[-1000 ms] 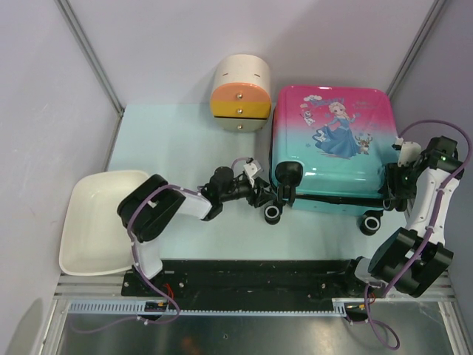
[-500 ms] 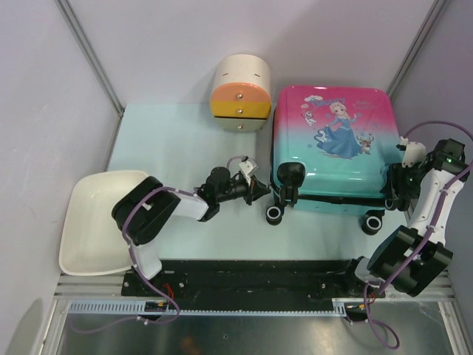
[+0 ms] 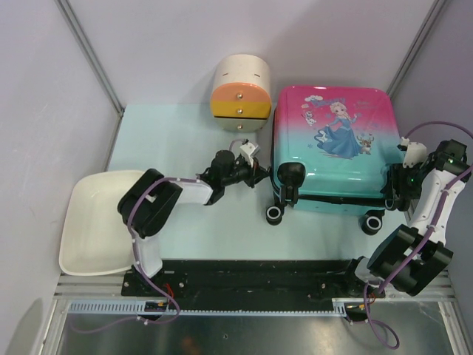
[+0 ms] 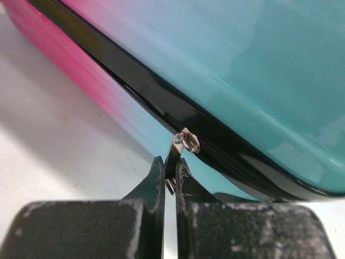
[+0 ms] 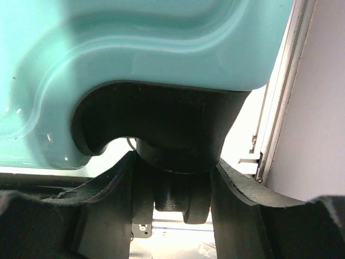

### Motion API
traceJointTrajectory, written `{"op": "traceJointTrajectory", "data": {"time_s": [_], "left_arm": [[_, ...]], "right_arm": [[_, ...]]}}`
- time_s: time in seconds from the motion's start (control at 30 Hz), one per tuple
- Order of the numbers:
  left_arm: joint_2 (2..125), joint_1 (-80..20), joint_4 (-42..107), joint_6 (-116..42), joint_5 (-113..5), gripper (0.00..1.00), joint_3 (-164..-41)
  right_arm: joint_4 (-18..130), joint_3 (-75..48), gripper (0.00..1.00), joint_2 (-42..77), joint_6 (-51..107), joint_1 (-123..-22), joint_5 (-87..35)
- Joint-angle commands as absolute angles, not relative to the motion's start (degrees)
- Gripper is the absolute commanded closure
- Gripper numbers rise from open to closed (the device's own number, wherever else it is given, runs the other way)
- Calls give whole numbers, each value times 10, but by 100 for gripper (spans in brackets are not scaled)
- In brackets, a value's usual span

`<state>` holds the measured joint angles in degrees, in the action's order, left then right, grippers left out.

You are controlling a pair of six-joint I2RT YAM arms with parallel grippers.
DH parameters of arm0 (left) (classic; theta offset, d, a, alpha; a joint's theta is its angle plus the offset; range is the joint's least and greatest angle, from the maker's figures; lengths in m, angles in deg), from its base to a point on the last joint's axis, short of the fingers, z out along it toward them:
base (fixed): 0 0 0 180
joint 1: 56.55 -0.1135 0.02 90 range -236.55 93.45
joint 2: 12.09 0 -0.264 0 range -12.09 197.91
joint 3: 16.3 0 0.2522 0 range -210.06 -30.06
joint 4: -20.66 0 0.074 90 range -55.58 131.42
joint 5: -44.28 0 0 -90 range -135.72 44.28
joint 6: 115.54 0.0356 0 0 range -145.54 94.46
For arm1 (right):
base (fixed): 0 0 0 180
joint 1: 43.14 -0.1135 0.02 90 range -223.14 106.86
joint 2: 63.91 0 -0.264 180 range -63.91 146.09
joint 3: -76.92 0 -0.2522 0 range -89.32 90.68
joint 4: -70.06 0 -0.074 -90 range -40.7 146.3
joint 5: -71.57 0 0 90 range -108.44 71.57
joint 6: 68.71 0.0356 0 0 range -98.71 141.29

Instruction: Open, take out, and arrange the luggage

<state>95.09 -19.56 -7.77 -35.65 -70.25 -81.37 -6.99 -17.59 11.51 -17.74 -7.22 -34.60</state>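
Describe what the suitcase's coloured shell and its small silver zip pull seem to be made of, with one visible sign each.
The teal-to-pink hard-shell suitcase: probably moulded plastic, glossy finish; soft reflections on smooth curved contours. The small silver zip pull: seemingly polished metal; thin, bright, with sharp glints.

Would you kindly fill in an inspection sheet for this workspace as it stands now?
Surface: pale teal table, no spills seen.
Job's things: luggage lies flat and closed, print side up, wheels toward the arms.
Clutter: cream drawer box by the luggage's far-left corner; white tray at the table's left side.
Grippers: left gripper shut on the zipper pull; right gripper clasps a wheel.
Cables: purple cables run along both arms; no snag seen.
Surroundings: lilac walls and metal frame posts.
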Motion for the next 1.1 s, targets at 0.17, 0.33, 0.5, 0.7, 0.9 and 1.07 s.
{"op": "traceJointTrajectory", "data": {"time_s": [0.17,0.33,0.5,0.7,0.9,1.07], "left_arm": [[1008,-217,-44,-361,-613,100,-952],[1035,-217,-21,-368,-610,100,-1000],[1026,-224,-5,-377,-671,76,-1006],[917,-243,36,-357,-721,22,-923],[801,-272,198,-295,-750,11,-893],[751,-274,313,-280,-760,10,-921]], "right_arm": [[-63,-173,100,117,-231,-52,-284],[-69,-173,100,115,-235,-52,-292],[-87,-173,100,102,-249,-53,-318],[-149,-144,47,88,-249,-63,-392],[-185,-14,16,109,-198,-68,-502],[-111,44,13,147,-108,-71,-511]]}}
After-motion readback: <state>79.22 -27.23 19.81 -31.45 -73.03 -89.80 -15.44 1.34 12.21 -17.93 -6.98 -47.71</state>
